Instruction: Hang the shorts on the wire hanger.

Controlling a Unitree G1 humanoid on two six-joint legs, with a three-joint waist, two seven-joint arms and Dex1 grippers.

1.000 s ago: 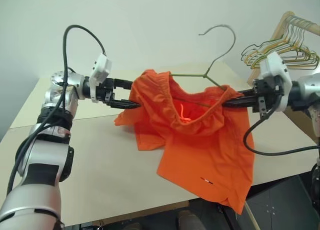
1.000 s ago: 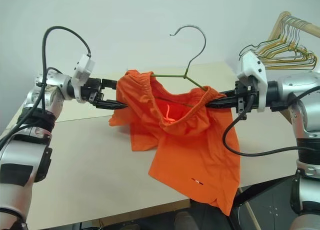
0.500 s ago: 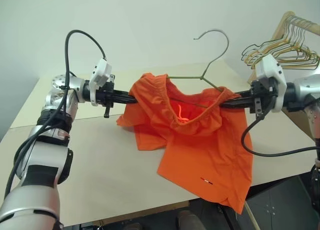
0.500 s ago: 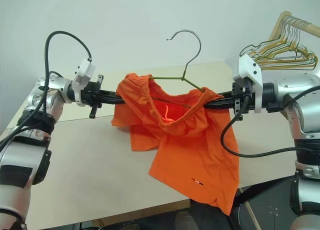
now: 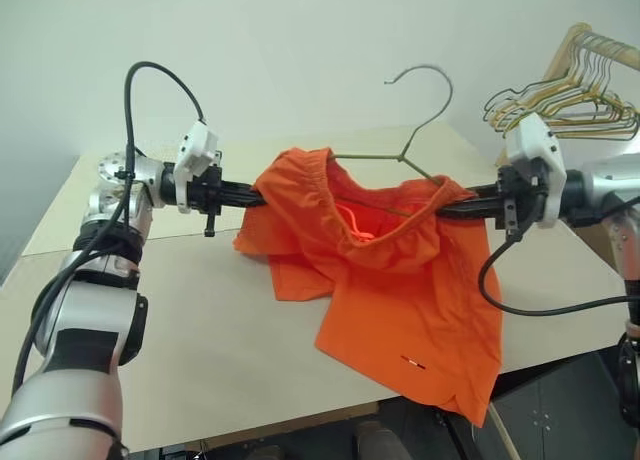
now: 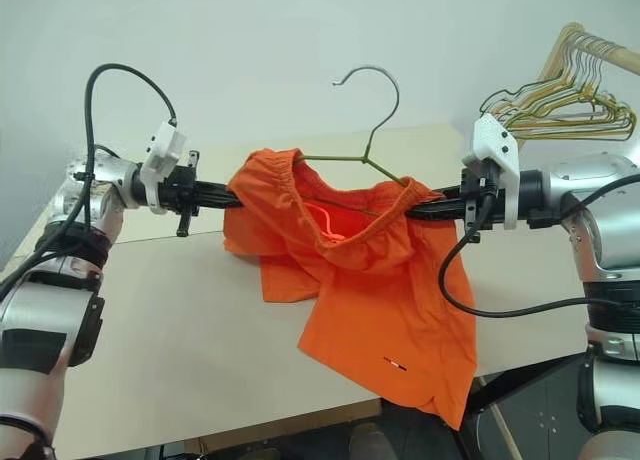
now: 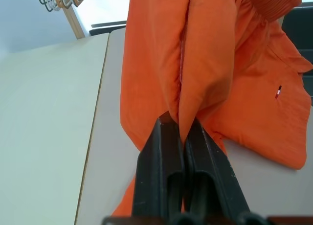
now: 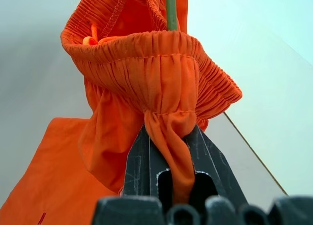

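Left eye view first: I see my left gripper (image 5: 258,196) held above the worktop (image 5: 200,320), pointing toward the middle, its jaws clenched on a fold of the shorts (image 5: 400,280) at their left edge. My left wrist view confirms it: the two black fingers (image 7: 164,161) are pressed together with a pinch of orange cloth rising between them. Moving right, the shorts hang stretched between both arms, waistband uppermost and gaping open, one leg bunched on the worktop below the left gripper, the other leg draping down past the worktop's front edge. The wire hanger (image 5: 420,110) stands upright behind and inside the waistband; its hook curves clear above the cloth, its left shoulder wire shows above the waistband, and the lower part is hidden in the shorts. Further right, my right gripper (image 5: 452,204) points back toward the middle, jaws grasping the gathered waistband; the right wrist view shows elastic cloth squeezed between the fingers (image 8: 139,166), with the green wire just beyond. At far right, bunched yellow-green hangers (image 5: 570,90) hang on a wooden pole (image 5: 560,50).
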